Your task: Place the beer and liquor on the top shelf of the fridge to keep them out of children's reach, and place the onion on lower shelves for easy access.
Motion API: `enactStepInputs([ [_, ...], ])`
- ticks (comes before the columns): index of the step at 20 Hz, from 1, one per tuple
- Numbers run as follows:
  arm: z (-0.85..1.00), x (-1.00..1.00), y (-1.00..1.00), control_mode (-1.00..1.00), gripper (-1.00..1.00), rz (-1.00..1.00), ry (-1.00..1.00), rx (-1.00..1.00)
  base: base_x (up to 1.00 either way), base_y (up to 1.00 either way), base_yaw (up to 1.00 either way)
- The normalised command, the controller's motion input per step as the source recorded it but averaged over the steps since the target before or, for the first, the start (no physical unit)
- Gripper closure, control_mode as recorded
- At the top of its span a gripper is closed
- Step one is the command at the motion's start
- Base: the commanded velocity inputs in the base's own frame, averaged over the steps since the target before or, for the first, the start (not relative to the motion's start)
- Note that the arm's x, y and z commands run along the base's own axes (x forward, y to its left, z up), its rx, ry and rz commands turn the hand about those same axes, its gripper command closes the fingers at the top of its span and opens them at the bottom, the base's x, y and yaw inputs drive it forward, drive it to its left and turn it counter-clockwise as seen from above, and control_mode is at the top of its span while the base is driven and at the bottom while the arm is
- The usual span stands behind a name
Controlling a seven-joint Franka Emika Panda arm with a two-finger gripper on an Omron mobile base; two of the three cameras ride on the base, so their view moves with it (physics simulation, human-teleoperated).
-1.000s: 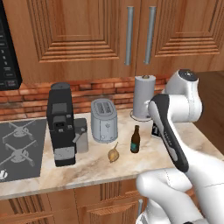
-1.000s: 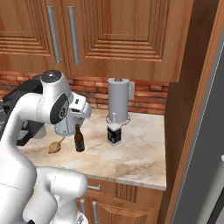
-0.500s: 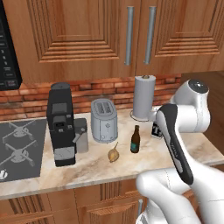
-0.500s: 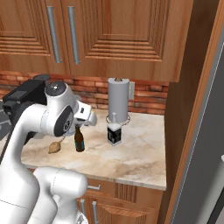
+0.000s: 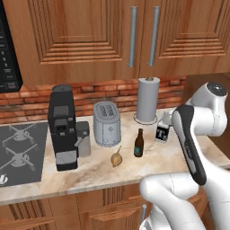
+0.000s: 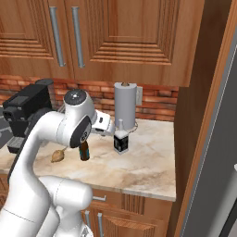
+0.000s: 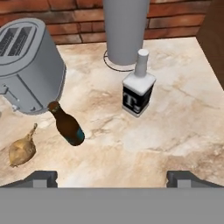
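Observation:
The slim brown beer (image 5: pixel 139 143) (image 6: pixel 84 151) (image 7: pixel 68 124) stands on the marble counter between the tan onion (image 5: pixel 117 158) (image 6: pixel 58 156) (image 7: pixel 22 150) and the squat clear liquor (image 5: pixel 162 131) (image 6: pixel 121 140) (image 7: pixel 138 89). My gripper (image 6: pixel 104 126) (image 7: pixel 112 178) hovers above the counter just left of the liquor, looking down on all three. It is open, its fingertips (image 7: pixel 42 177) wide apart with nothing between them. The grey fridge (image 6: pixel 217 162) rises at the far right. Its top shelf and lower shelves are out of view.
A paper towel roll (image 5: pixel 148 99) stands right behind the liquor. A steel toaster (image 5: pixel 107 123) and a black coffee machine (image 5: pixel 63 128) sit left of the beer, beside the stove (image 5: pixel 20 152). A tall wooden panel (image 6: pixel 199 115) separates the counter from the fridge.
My arm has swung to the right, and the hand has come down and right toward the liquor. The bottles and the onion have not moved.

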Motion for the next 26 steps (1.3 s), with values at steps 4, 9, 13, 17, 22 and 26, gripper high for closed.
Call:
enactStepInputs([
  [4,-0.05,0.13,-0.33,-1.0,-1.0,0.0,0.06,0.0,0.0,0.0,0.0],
  [9,-0.16,0.23,-0.27,-1.0,-1.0,0.0,0.02,0.0,0.0,0.0,0.0],
  [13,-0.18,0.4,-0.12,-1.0,-1.0,0.0,0.04,0.0,0.0,0.0,0.0],
  [17,-0.17,0.37,-0.03,-1.0,-1.0,0.0,0.0,0.0,0.0,0.0,0.0],
  [22,-0.17,0.35,0.0,-1.0,-1.0,0.0,0.0,0.0,0.0,0.0,0.0],
  [26,-0.23,0.38,0.0,-1.0,-1.0,0.0,0.0,0.0,0.0,0.0,0.0],
])
